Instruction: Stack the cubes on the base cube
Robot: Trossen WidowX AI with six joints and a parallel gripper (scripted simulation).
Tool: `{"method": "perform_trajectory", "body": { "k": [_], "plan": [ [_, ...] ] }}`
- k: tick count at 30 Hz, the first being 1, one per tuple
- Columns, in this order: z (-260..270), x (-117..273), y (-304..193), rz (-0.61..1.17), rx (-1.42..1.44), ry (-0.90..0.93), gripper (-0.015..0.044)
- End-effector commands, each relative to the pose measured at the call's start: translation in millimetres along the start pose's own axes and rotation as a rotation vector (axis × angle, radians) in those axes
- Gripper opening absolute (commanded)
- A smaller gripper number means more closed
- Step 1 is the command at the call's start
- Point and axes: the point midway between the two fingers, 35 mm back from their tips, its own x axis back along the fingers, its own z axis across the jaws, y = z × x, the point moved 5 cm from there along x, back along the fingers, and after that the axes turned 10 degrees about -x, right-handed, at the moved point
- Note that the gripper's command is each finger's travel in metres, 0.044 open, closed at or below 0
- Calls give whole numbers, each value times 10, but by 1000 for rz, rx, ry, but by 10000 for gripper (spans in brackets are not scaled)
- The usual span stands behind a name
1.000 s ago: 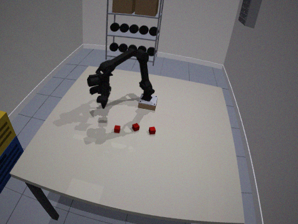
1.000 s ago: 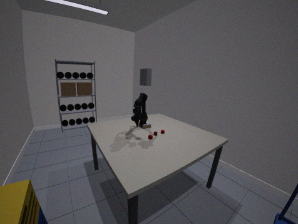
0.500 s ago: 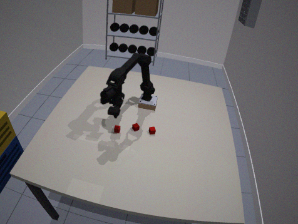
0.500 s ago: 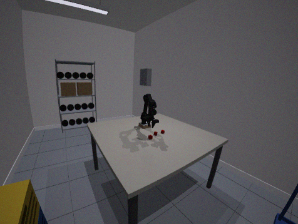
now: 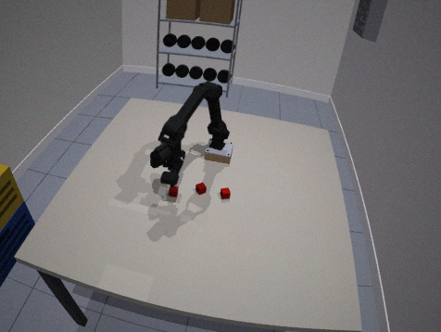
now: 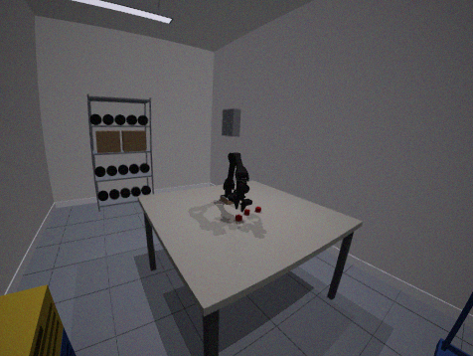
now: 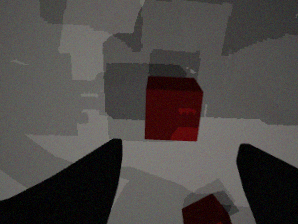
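In the top view, see the gripper (image 5: pixel 171 184) (image 6: pixel 240 208) (image 7: pixel 180 149) open and empty at 12 o'clock of the left cube (image 5: pixel 173 191) (image 6: pixel 238 218) (image 7: pixel 172 115), probably poised to straddle and lift. Find the middle cube (image 5: pixel 200 188) (image 6: pixel 246 212) (image 7: pixel 204 211) at 3 o'clock of that, turned askew, then the right cube (image 5: pixel 225 194) (image 6: pixel 258 209) toward 3 again, all apart, leaving finger room; cannot tell by looks which serves as base.
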Motion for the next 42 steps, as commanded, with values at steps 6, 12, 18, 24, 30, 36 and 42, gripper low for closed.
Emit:
{"method": "perform_trajectory", "body": {
  "k": [6, 12, 18, 24, 30, 36, 42],
  "plan": [
    [6, -217, 5, -5, -3, 2, 265],
    [7, -258, 5, -5, -3, 1, 265],
    [9, -357, 6, -5, -3, 1, 265],
    [8, -454, 6, -5, -3, 1, 265],
    [5, -540, 6, -5, -3, 1, 265],
    [5, -543, 6, -5, -3, 1, 134],
    [9, -523, 7, -5, -3, 1, 105]
  ]
}}
